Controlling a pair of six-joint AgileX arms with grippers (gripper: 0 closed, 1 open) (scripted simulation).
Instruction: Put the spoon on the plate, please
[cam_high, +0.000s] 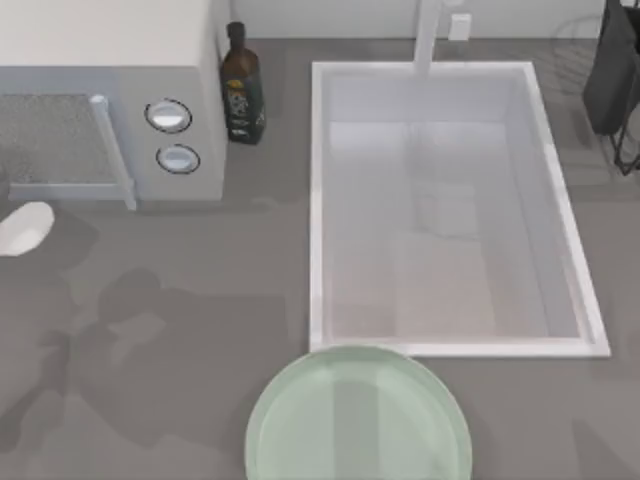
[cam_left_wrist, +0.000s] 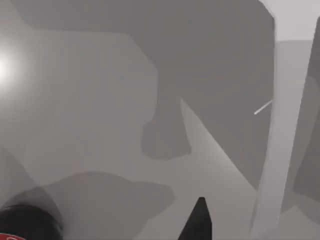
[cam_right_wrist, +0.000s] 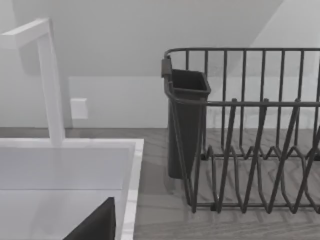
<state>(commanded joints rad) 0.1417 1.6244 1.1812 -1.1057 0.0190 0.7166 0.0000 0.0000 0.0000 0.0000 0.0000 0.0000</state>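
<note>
Nothing done yet: spoon (cam_high: 25, 228) lies at the counter's far left, well apart from the bare mint-green plate (cam_high: 358, 420) at the near edge. Either pincer's state, cannot tell.

Top view: overhead, looking down at a slant on the counter; takes in the sink (cam_high: 450, 210), microwave (cam_high: 110, 110), bottle (cam_high: 242, 85) and plate (cam_high: 358, 420).
Left wrist view: close to the grey counter (cam_left_wrist: 100, 125), angled downward; a dark fingertip (cam_left_wrist: 199, 222) at frame edge.
Right wrist view: low, near-level, facing the back wall across the sink (cam_right_wrist: 65, 170) toward the dish rack (cam_right_wrist: 250, 130).
Shared: sink and faucet (cam_right_wrist: 50, 80), top and right wrist views.
</note>
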